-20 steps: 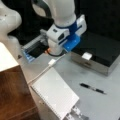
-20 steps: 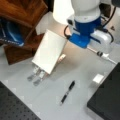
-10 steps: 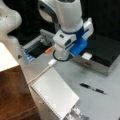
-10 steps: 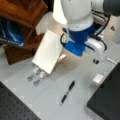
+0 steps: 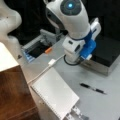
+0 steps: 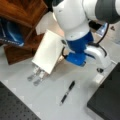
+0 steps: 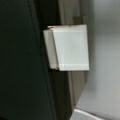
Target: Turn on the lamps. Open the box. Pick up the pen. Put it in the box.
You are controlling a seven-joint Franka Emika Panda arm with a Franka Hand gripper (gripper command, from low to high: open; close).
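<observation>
Wrist view shows the box latch close; the gripper state cannot be told. Misalignment risks slipping off the latch, lid staying shut.

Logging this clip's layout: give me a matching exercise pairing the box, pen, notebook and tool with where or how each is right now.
Things:
1. box
2. pen
3. notebook
4. tool

States:
A. lying loose on the table, untouched
B. lid shut
C. white, lying next to the wooden cabinet
D. at the box's front edge, near its white latch

Pairs: 1-B, 2-A, 3-C, 4-D
</observation>
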